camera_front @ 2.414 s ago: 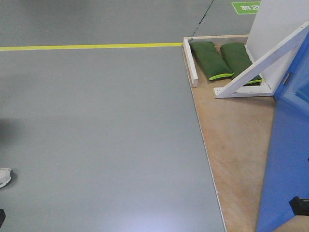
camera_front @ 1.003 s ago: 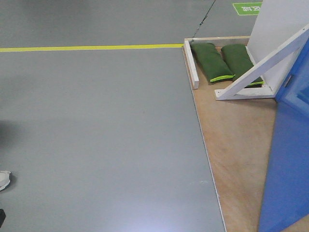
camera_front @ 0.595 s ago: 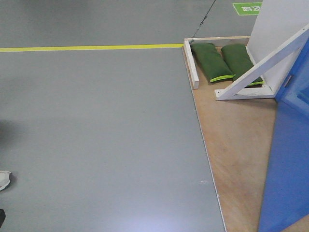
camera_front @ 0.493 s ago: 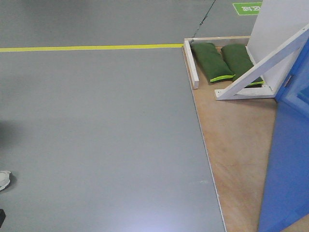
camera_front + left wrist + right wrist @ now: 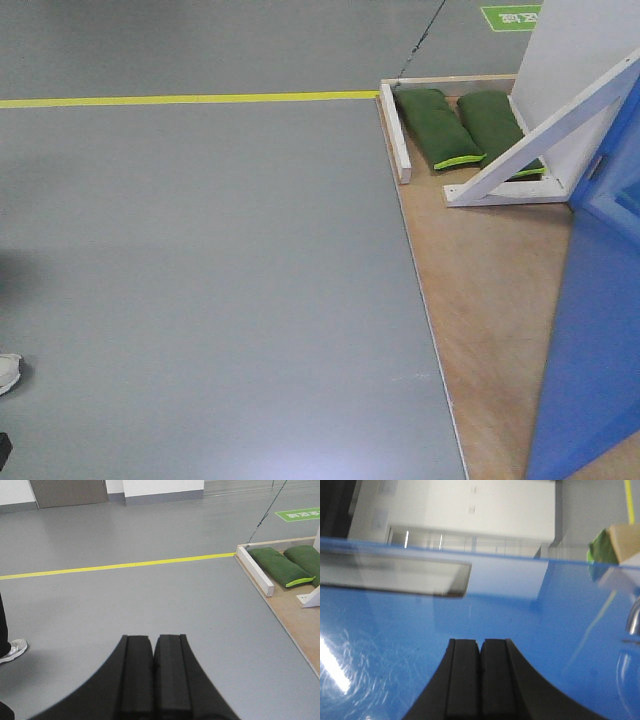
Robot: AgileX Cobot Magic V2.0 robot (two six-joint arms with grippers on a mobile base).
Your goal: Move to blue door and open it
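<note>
Blue door cropped at frame edge, handle mostly hidden | left gripper closed | right gripper closed

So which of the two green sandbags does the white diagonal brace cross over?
The sandbag nearer the blue door: the diagonal brace covers its near end. The other sandbag lies fully uncovered beside the short white beam.

Door: right edge, standing on the platform
Sandbags: platform's far end (side by side), partly behind brace
Shoe: far left
</note>
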